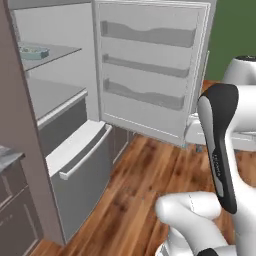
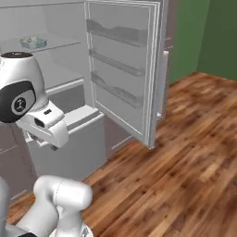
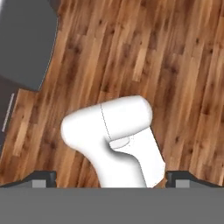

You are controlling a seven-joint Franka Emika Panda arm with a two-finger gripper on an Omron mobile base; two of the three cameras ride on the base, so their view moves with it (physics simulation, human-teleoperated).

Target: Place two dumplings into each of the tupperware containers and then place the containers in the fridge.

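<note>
The fridge (image 1: 60, 95) stands with its door (image 1: 150, 70) swung wide, its racks bare. One pale teal tupperware container (image 1: 35, 51) rests on the upper inner shelf, the container (image 2: 33, 42) also seen far back in the right base view. Whether it holds dumplings is too small to tell. My gripper (image 3: 111, 178) is open, its fingertips (image 3: 43, 177) set wide apart with nothing between them. It points down at the wooden floor, well away from the shelf. The hand (image 2: 46, 125) hangs in front of the fridge's lower part.
The fridge's grey lower drawer (image 1: 80, 155) with a bar handle juts out toward the floor. A brown cabinet side panel (image 1: 20, 125) and a counter corner (image 1: 7, 155) stand at the left. Wooden floor (image 2: 185, 152) spreads out to the right, with a green wall (image 2: 208, 37) behind it.
</note>
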